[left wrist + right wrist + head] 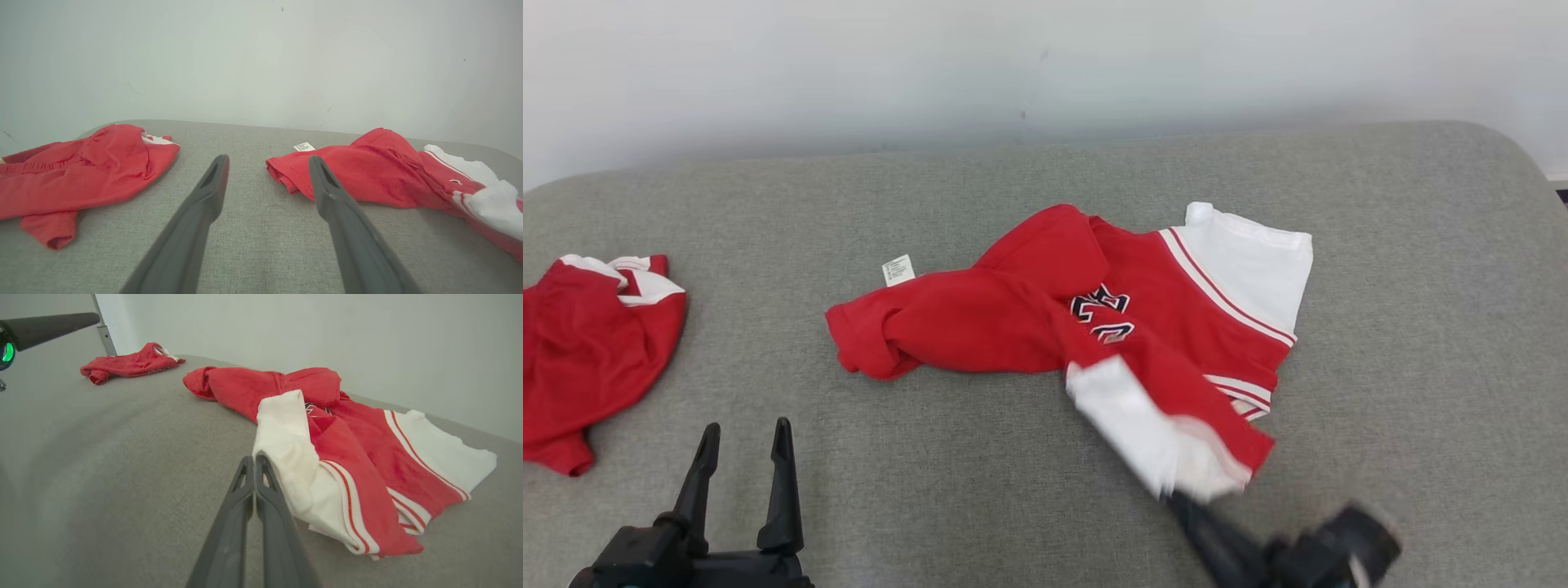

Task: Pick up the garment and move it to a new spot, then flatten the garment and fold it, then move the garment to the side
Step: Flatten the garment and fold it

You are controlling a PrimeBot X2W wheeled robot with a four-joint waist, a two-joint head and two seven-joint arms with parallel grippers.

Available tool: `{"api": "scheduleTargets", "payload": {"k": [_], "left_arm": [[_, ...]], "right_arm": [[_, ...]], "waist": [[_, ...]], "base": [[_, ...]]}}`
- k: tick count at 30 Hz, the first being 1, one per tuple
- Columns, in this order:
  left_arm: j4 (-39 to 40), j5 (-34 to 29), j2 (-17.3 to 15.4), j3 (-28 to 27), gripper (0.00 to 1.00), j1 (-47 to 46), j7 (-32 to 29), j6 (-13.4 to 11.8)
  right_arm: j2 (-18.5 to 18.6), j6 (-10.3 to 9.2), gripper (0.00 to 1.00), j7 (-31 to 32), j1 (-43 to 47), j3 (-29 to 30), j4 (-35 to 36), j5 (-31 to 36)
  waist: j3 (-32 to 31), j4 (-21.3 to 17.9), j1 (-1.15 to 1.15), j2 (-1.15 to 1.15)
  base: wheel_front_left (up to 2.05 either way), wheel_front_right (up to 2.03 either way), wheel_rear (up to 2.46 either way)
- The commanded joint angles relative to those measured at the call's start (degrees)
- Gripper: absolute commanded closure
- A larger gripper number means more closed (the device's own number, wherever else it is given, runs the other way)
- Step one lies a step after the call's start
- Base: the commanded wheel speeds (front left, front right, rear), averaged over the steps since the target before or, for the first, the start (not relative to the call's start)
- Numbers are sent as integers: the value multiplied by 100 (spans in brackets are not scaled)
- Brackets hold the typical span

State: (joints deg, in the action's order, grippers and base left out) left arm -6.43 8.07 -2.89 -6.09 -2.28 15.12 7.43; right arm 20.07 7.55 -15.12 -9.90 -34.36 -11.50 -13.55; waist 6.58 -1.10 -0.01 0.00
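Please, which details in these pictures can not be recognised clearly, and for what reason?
- Whether the shut right gripper pinches the white sleeve: it lies against the cloth edge in the right wrist view, and the head view is motion-blurred there.
- Printed characters on the garment: a red fold covers part of them, head view.
- Label text: too small, head view.
- Second red garment: cut off by the left edge, head view.
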Motion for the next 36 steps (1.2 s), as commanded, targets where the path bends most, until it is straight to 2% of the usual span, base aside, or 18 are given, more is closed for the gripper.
{"api": "scheduleTargets", "payload": {"k": [1, 9, 10, 11, 12, 17, 23, 28, 36], "left_arm": [[-18, -19, 1, 7, 0, -37, 5, -9], [-48, 44, 1, -55, 0, 83, 5, -11], [-46, 46, 1, -65, 0, 98, 5, -15], [-42, 42, 1, -72, 0, 113, 5, -22], [-34, 35, 1, -77, 0, 134, 5, -34], [9, 30, 1, -54, 0, 152, 5, -65], [41, -1, 0, -78, 0, 166, 5, -64], [53, -30, 1, -87, 0, 209, 5, -53], [78, -41, 0, -93, 0, 124, 5, -42]], "right_arm": [[-15, -13, 100, -5, 178, -64, -10, 20], [48, -13, 100, 13, 979, -430, -247, 58], [28, -13, 87, 5, 971, -423, -245, 18], [17, -13, 51, -1, 924, -356, -205, 5], [-2, -13, 0, -4, 897, -285, -179, -39], [-72, -13, 0, -11, 747, 176, 136, -155], [42, -13, 0, -13, 494, 743, 229, -259], [121, -13, 0, -13, 135, 983, -90, -352], [43, -13, 0, 273, -870, 1467, -1178, -427]], "waist": [[-5, 25, 1, 0], [-64, 72, 1, 0], [-73, 65, 1, 0], [-84, 57, 1, 0], [-96, 49, 1, 0], [-161, 29, 1, 0], [-209, 65, 1, 0], [-222, 113, 1, 0], [-128, 332, 1, 0]], "base": [[0, 0, 0], [0, 0, 0], [0, 0, 0], [0, 0, 0], [0, 0, 0], [0, 0, 0], [0, 0, 0], [0, 0, 0], [0, 0, 0]]}}
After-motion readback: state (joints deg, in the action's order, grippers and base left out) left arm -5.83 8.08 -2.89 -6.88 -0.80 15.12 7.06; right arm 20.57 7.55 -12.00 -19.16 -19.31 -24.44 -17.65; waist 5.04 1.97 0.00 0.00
